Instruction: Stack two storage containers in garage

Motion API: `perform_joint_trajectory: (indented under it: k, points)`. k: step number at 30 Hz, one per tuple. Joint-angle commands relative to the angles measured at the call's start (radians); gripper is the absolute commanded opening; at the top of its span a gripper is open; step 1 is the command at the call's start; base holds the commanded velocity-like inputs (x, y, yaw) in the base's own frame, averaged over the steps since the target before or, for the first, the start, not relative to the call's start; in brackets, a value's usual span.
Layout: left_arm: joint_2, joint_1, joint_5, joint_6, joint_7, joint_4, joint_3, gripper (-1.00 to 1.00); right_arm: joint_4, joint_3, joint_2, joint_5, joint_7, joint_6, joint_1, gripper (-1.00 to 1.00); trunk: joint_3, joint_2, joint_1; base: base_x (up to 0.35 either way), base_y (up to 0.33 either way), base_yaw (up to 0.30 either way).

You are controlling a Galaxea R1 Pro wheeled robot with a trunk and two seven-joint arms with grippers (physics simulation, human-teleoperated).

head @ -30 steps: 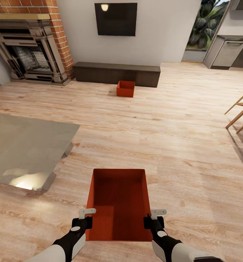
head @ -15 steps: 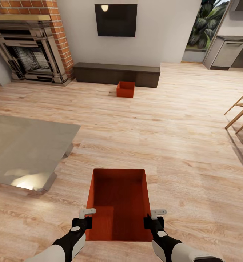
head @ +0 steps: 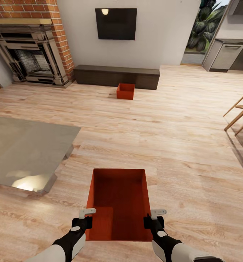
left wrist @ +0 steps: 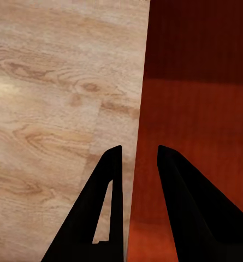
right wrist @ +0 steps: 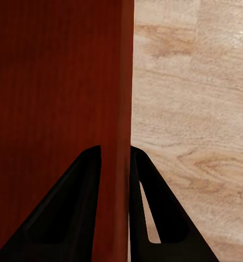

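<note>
Near storage container, orange-red, open-topped, was held level just ahead of the robot over the wood-plank floor of the living rm. Nothing in it; bare inner base and walls showed, w/ a lighter patch toward the robot's end.

Left gripper sat on the bin's left long wall; in the left wrist view the gripper had one finger outside and one inside, the thin wall edge running btwn them, gap narrow, so clamped on the wall. Right gripper did the same on the right long wall; the right wrist view showed the gripper w/ fingers pressed either side of the wall, closed on it.

Second storage container stood on the planks well ahead, just in front of the long dark bench, below the wall TV. Too far to tell its contents. Brick fireplace at far left, grey low table nearer on the left, wooden chair legs at right edge.
</note>
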Motion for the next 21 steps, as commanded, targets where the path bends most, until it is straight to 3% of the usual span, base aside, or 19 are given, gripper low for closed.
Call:
perform_joint_trajectory:
  k: [1,21]
  points:
    - [0.001,0.0,0.005,-0.005,0.013,0.004,0.016,-1.0,-0.003,-0.037,0.001,0.033,-0.005,0.001,-0.001,-1.0,0.001,-0.001,0.0,0.0,0.0,0.0]
    - [0.001,0.0,0.004,-0.005,0.013,0.004,0.016,-1.0,-0.003,-0.037,0.001,0.033,-0.005,0.001,-0.001,-1.0,0.033,-0.001,0.0,0.0,0.0,0.0]
